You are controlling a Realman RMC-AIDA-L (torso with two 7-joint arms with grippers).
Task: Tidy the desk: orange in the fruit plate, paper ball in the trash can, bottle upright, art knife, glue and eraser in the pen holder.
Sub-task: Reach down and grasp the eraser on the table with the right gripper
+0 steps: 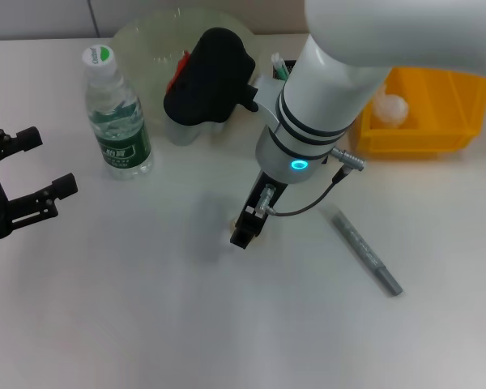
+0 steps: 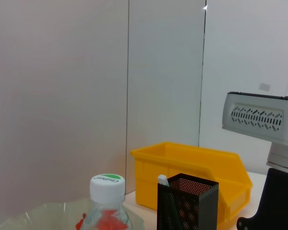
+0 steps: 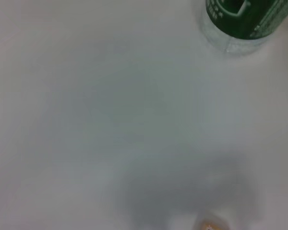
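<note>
The water bottle (image 1: 117, 113) stands upright at the back left; its cap also shows in the left wrist view (image 2: 107, 184). My right gripper (image 1: 245, 232) hangs low over mid-table, right at a small pale object (image 1: 232, 230), perhaps the eraser, which is mostly hidden. The grey art knife (image 1: 366, 251) lies on the table to its right. A white paper ball (image 1: 391, 108) sits in the yellow bin (image 1: 437, 138). The black mesh pen holder (image 2: 187, 201) holds a white-green stick (image 2: 163, 180). My left gripper (image 1: 28, 185) is open and empty at the left edge.
A translucent green fruit plate (image 1: 146, 40) stands at the back behind the bottle, with something red (image 1: 176, 73) in it. My right arm (image 1: 332, 89) crosses in front of the pen holder and the plate. Bare white table (image 1: 146, 324) lies in front.
</note>
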